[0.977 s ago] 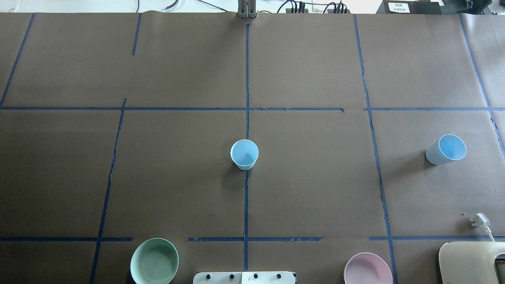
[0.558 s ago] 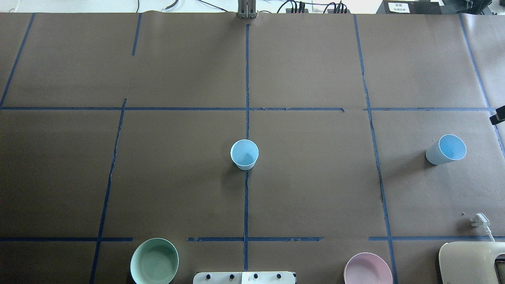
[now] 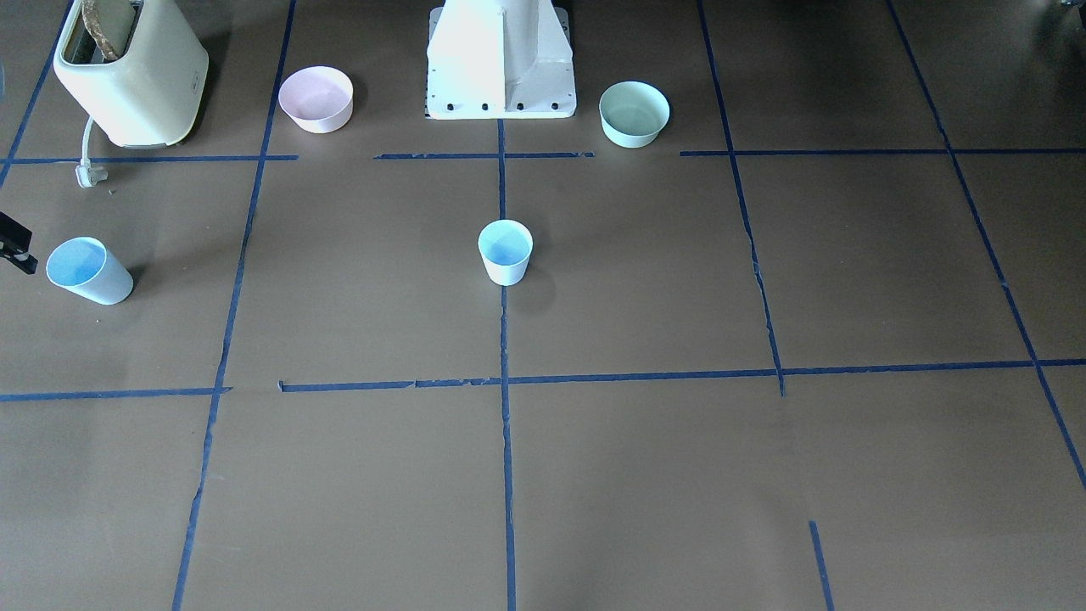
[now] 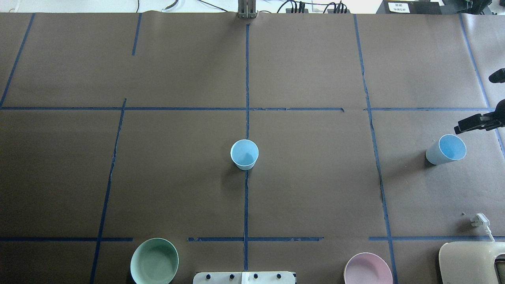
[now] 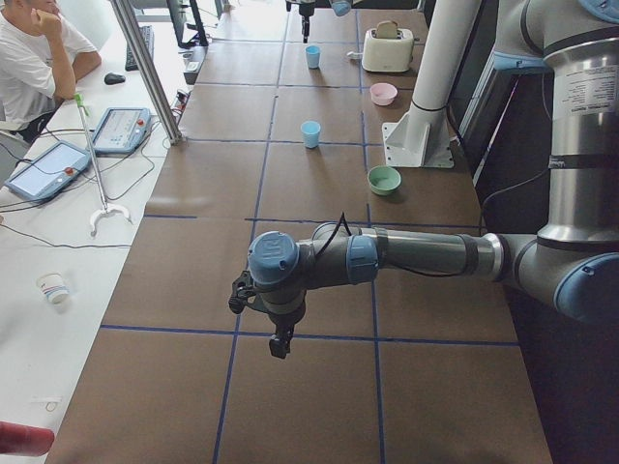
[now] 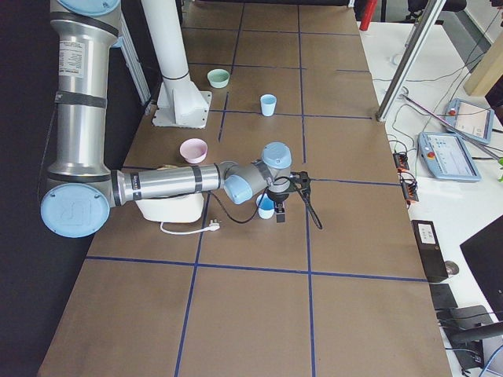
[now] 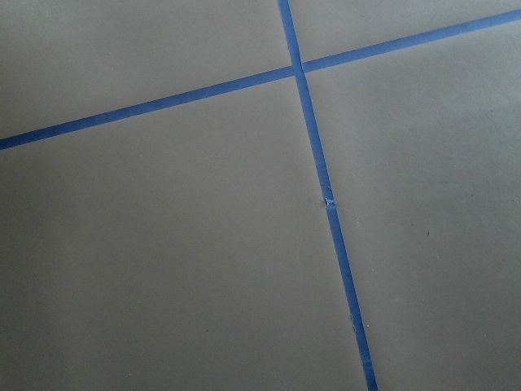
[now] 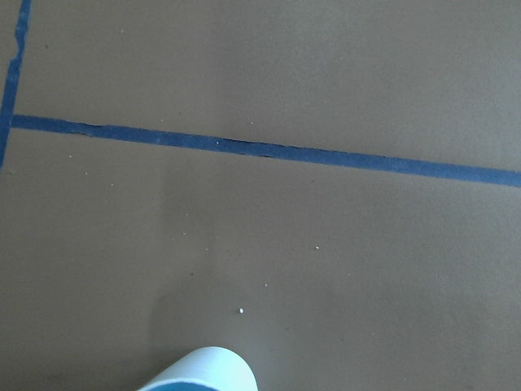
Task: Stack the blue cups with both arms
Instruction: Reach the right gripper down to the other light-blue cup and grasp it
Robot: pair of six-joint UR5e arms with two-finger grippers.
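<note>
One blue cup (image 4: pixel 244 154) stands upright at the table's centre on a tape line, also in the front-facing view (image 3: pixel 505 251). The second blue cup (image 4: pixel 446 150) stands far to the right, but at the far left in the front-facing view (image 3: pixel 87 271). My right gripper (image 4: pixel 475 103) reaches in from the right edge with its fingers spread, open and empty. One fingertip (image 4: pixel 461 127) hovers just beyond that cup's rim. The cup's rim (image 8: pixel 203 371) shows at the bottom of the right wrist view. My left gripper (image 5: pixel 280 338) hangs over bare table far from both cups. I cannot tell whether it is open.
A mint-green bowl (image 4: pixel 154 261) and a pink bowl (image 4: pixel 367 269) flank the white pedestal (image 3: pixel 501 59) at the near edge. A cream toaster (image 4: pixel 471 262) and its plug (image 4: pixel 480 219) sit at the near right. A person (image 5: pixel 34 58) sits beyond the table.
My right gripper has come into the overhead view from the right edge and moved in toward the right cup. Both cups have stayed put.
</note>
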